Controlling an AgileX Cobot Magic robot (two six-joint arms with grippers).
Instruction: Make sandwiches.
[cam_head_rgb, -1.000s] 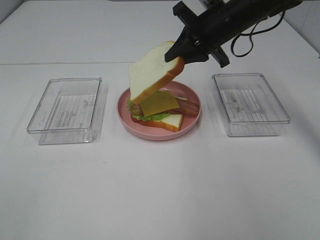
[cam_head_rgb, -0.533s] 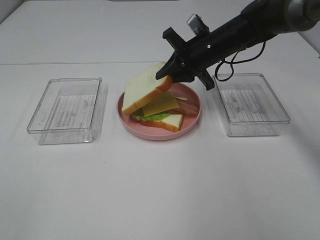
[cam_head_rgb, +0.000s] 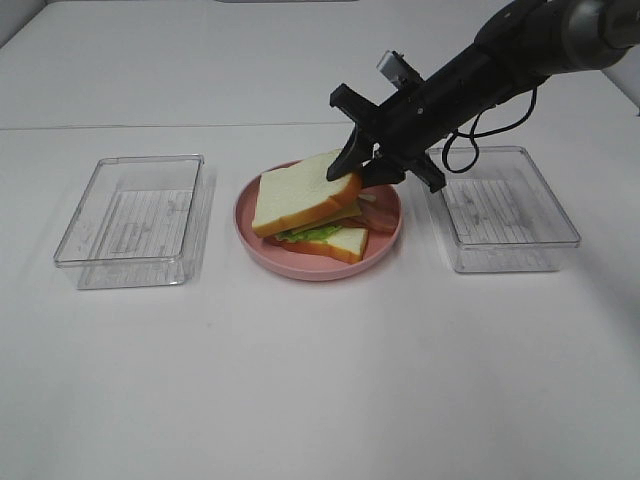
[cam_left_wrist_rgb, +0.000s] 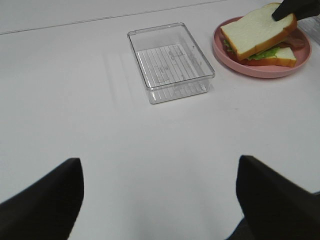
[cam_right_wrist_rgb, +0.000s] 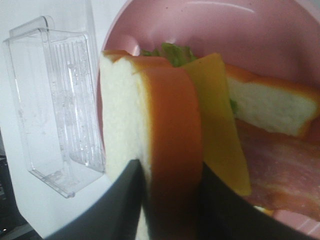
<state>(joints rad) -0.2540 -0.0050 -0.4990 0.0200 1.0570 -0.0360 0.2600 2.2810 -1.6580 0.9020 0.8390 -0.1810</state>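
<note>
The sandwich stack lies on the pink plate (cam_head_rgb: 300, 272). It has a bottom bread slice (cam_head_rgb: 342, 243), green lettuce (cam_head_rgb: 310, 233), yellow cheese (cam_right_wrist_rgb: 220, 120) and bacon (cam_head_rgb: 380, 214). My right gripper (cam_head_rgb: 358, 172) is shut on the far right edge of the top bread slice (cam_head_rgb: 298, 196). The slice rests tilted on the stack, shifted toward the left. In the right wrist view the fingers (cam_right_wrist_rgb: 127, 205) pinch its crust (cam_right_wrist_rgb: 170, 150). My left gripper (cam_left_wrist_rgb: 160, 200) is open and empty over bare table, far from the plate (cam_left_wrist_rgb: 235, 64); it does not show in the exterior view.
One clear plastic tray (cam_head_rgb: 135, 215) stands left of the plate and another clear tray (cam_head_rgb: 500, 205) right of it, under my right arm. Both look empty. The left tray also shows in the left wrist view (cam_left_wrist_rgb: 170, 60). The table is white.
My right gripper has lowered the top bread slice from above the plate onto the cheese and lettuce. The slice went from steeply tilted to nearly flat. The left arm has not visibly moved.
</note>
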